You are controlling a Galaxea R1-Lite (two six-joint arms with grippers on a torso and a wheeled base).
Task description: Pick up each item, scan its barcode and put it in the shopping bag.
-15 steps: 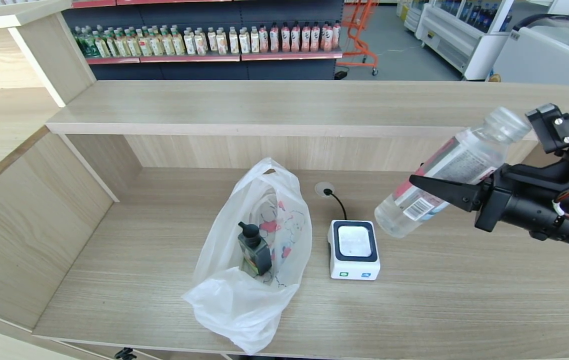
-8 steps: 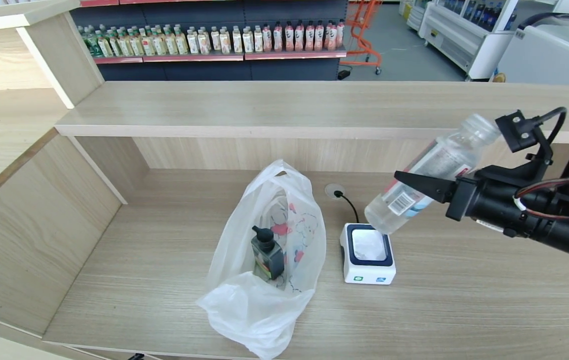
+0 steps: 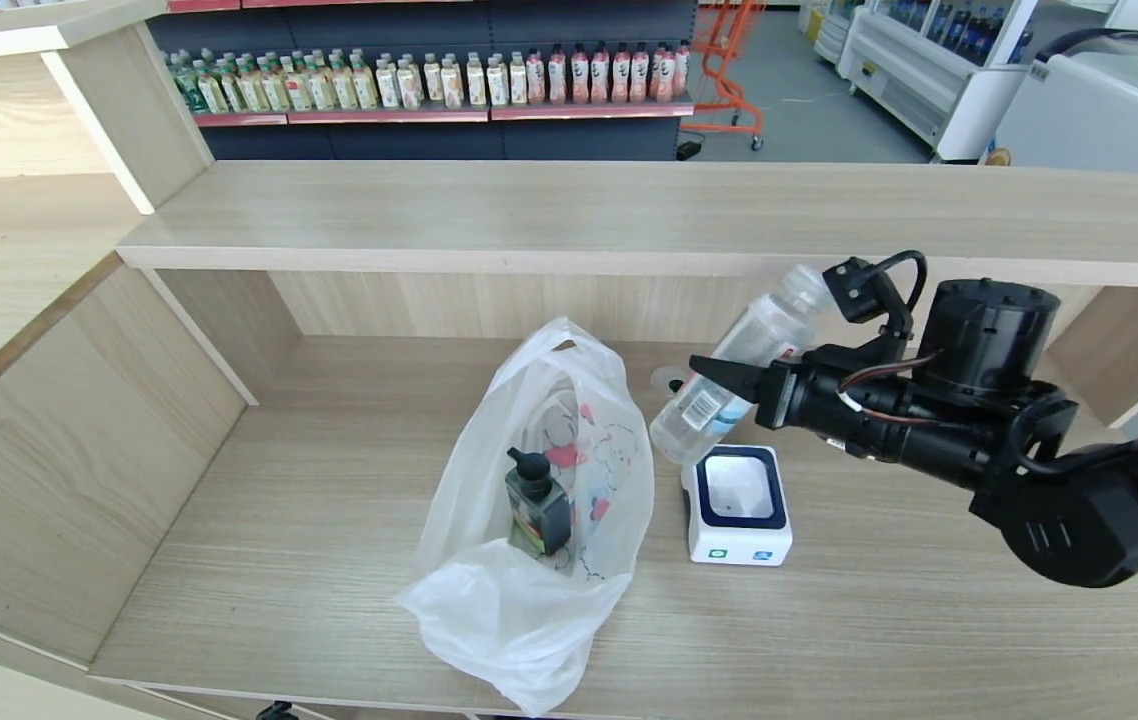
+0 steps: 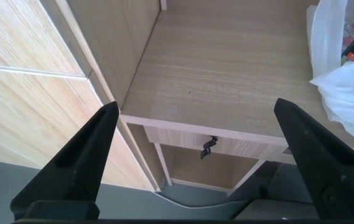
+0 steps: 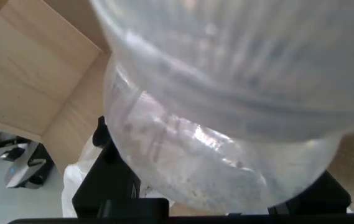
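My right gripper (image 3: 741, 378) is shut on a clear plastic water bottle (image 3: 729, 385), held tilted with its base down over the back edge of the white barcode scanner (image 3: 737, 505). The bottle's barcode label faces the camera. From the right wrist the bottle (image 5: 226, 106) shows very close, its neck nearest. A white shopping bag (image 3: 529, 520) stands open to the left of the scanner, and a dark pump bottle (image 3: 535, 503) stands inside it. My left gripper (image 4: 195, 162) is open, well above the counter at its front left edge, with the bag (image 4: 344, 74) off to one side.
The wooden counter (image 3: 879, 600) has a raised shelf (image 3: 629, 215) behind and a side wall on the left. A cable runs from the scanner to a grommet (image 3: 671, 380) at the back. Store shelves with bottled drinks (image 3: 429, 80) stand beyond.
My right arm has carried the bottle left and down, from out at the right to just above the scanner's back edge. The head camera also shifted a little.
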